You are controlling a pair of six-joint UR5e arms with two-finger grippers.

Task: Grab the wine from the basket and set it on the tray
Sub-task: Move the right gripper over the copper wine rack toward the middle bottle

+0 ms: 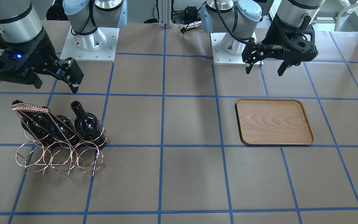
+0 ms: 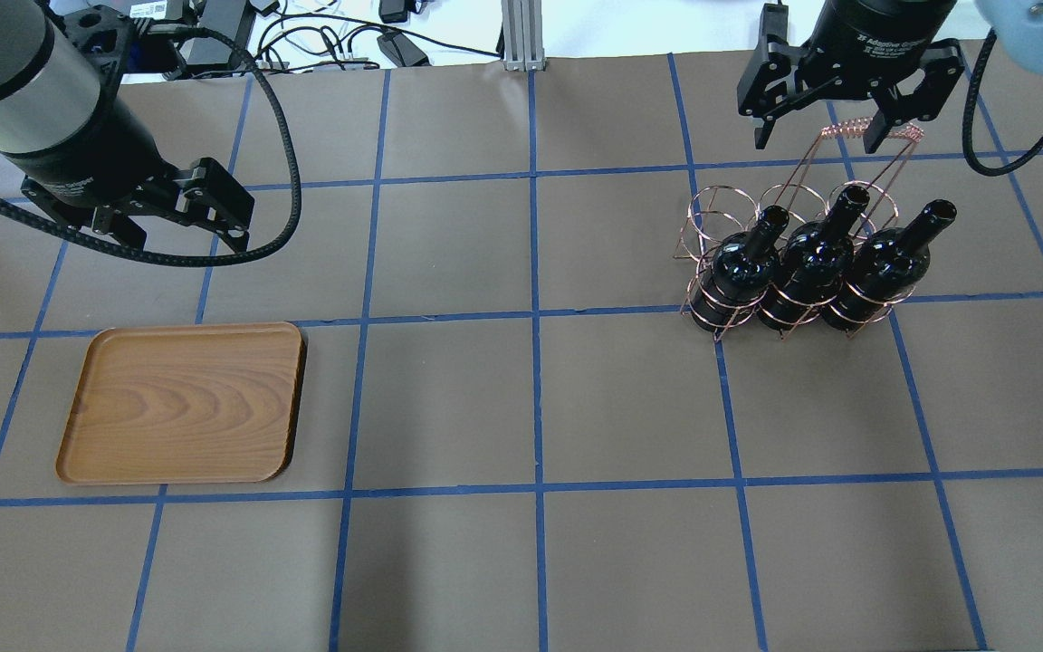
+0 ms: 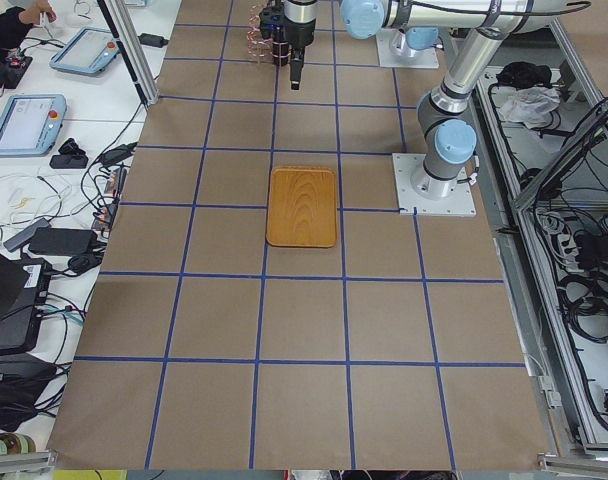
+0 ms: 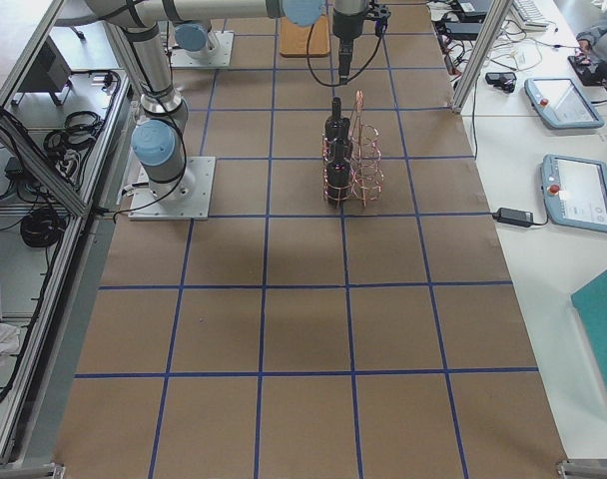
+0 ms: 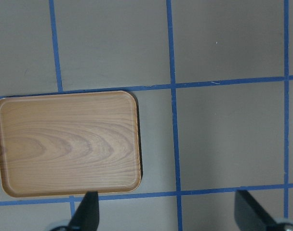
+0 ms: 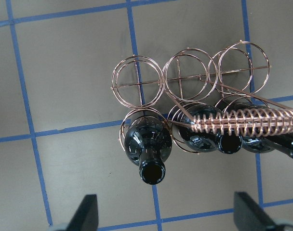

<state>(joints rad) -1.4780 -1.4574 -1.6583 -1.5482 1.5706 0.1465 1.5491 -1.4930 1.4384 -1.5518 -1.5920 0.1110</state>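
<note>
Three glossy black wine bottles (image 2: 743, 267) (image 2: 811, 258) (image 2: 884, 263) stand in the near row of the copper wire basket (image 2: 712, 213). Its far row of rings is empty. In the right wrist view one bottle (image 6: 147, 144) stands clear of the coiled handle (image 6: 247, 122), and the other two lie partly under it. My right gripper (image 2: 818, 122) (image 6: 166, 214) hangs open and empty above the basket. The wooden tray (image 2: 182, 403) (image 5: 69, 142) lies empty at the left. My left gripper (image 2: 168, 210) (image 5: 168, 214) is open and empty, above the table just right of the tray.
Brown table cover with a blue tape grid (image 2: 535, 317). Both arm bases (image 1: 89, 43) (image 1: 233, 46) stand at the robot's edge. Cables and boxes (image 2: 340, 36) lie past the far edge. The front-facing view shows the basket (image 1: 61, 155) and the tray (image 1: 273, 121) far apart.
</note>
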